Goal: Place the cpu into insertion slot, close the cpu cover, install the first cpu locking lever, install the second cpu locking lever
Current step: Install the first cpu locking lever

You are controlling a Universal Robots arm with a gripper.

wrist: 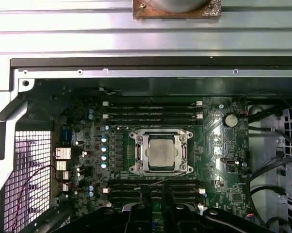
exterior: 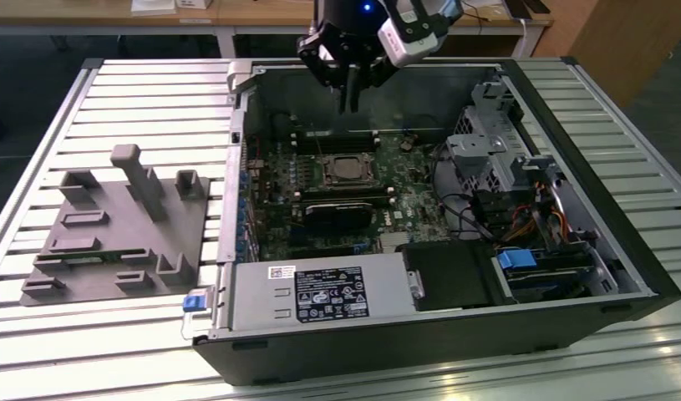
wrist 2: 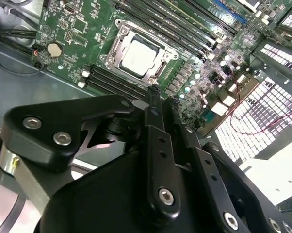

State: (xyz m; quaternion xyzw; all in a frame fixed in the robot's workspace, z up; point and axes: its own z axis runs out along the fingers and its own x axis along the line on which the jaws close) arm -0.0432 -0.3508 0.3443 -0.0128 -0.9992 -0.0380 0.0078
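- Exterior view: I see the gripper (exterior: 349, 96) hanging clear of the insertion slot (exterior: 327, 172), jaws slightly apart and empty.
- Second wrist view: the cpu (wrist 2: 138, 57) sits in the insertion slot.
- First wrist view: the cpu cover (wrist: 147, 153) lies flat around the cpu.

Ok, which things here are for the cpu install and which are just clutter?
Job: cpu, seated; cpu cover around it; gripper above the case.
Lying about: grey fixture block, memory slots, power supply, cables.
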